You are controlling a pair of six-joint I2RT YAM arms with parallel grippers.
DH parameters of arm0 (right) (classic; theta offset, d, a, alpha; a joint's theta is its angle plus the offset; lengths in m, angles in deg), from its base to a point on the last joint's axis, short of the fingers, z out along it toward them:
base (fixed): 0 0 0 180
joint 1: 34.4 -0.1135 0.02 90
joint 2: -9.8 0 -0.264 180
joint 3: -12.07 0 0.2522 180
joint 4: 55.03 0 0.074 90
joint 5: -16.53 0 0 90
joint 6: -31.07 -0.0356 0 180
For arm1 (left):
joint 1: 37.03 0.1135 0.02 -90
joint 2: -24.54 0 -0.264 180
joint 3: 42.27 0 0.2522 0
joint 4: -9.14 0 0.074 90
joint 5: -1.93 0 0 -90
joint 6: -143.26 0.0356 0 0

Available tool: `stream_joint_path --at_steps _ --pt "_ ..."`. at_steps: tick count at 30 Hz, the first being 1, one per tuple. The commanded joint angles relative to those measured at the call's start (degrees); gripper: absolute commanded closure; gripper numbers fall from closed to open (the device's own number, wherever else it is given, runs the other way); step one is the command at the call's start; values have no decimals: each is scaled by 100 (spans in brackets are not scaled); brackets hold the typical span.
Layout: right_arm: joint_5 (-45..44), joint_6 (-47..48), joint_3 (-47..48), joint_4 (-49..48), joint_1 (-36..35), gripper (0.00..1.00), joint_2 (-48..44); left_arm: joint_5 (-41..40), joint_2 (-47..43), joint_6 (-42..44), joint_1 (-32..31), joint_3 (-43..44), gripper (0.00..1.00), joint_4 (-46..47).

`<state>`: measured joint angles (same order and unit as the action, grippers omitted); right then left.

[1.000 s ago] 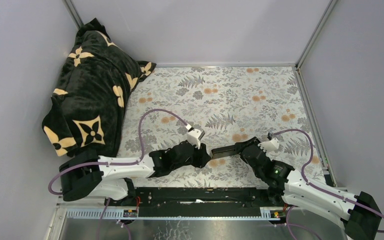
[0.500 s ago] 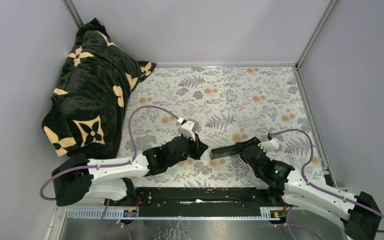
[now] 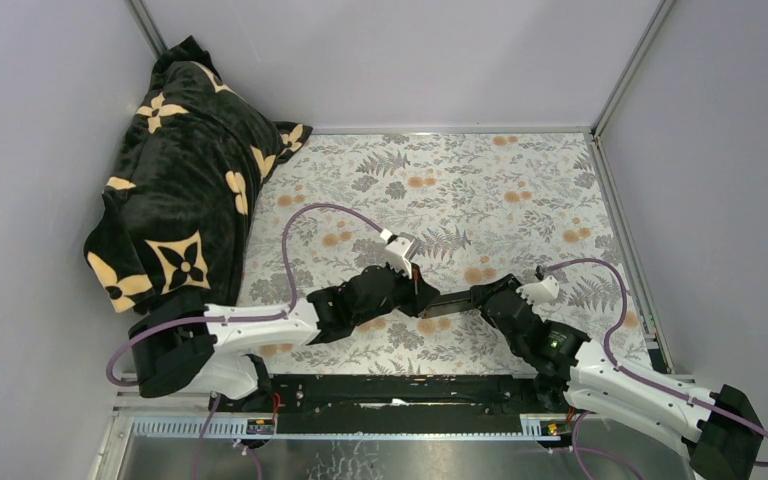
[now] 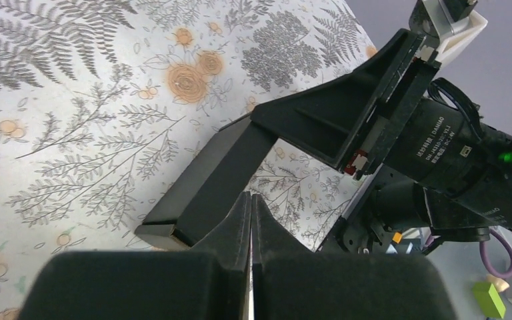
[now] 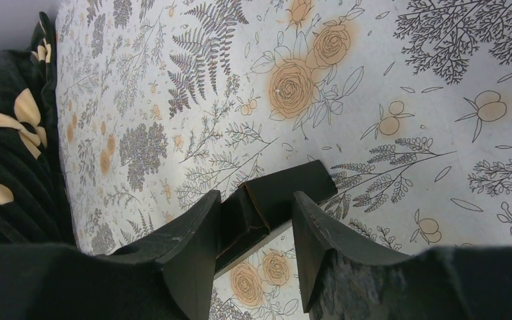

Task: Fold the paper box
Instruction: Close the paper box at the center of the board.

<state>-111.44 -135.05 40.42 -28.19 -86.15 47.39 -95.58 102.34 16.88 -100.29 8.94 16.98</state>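
The patterned worktop [image 3: 520, 180] is carrying everything, with a black plush blanket [image 3: 180, 180] heaped in its far-left corner and spilling along the left edge. Both arms are reaching in from the near edge and meeting slightly right of its middle.

The right gripper [image 3: 480, 297] is pointing left, its jaws standing about half apart and clasping one end of the paper box [image 3: 448, 300]. From the right wrist, the box [image 5: 287, 187] is sitting between the two fingers [image 5: 193, 240], its free end jutting out past them over the pattern. Whether its underside is resting on the worktop I cannot tell.

The left gripper [image 3: 418, 290] is coming at that free end from the left. Its jaws are pressed fully together with nothing between them, and in its own view the joined tips [image 4: 251, 200] are touching or nearly touching the long face of the box [image 4: 220, 173] near its end.

The box is looking light and thin-walled: stiff along its creases, but probably easy to dent or crush across the hollow. The matte card is likely offering fair friction. Holding it by the flat panels close to an edge, as the right fingers are doing, seems safest, while closed tips are suiting a gentle push on a flap at its crease.
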Motion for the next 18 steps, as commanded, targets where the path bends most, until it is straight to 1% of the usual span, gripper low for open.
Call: stream_joint_path --at_steps 1,9,18 --pt "83 54 -9 488 -37 52 25 347 269 -74 40 48 100 844" --pt "65 62 -32 516 -33 52 -8 706 631 -271 91 148 100 988" --pt "100 2 -130 511 -29 52 -47 790 897 -411 121 32 100 1227"
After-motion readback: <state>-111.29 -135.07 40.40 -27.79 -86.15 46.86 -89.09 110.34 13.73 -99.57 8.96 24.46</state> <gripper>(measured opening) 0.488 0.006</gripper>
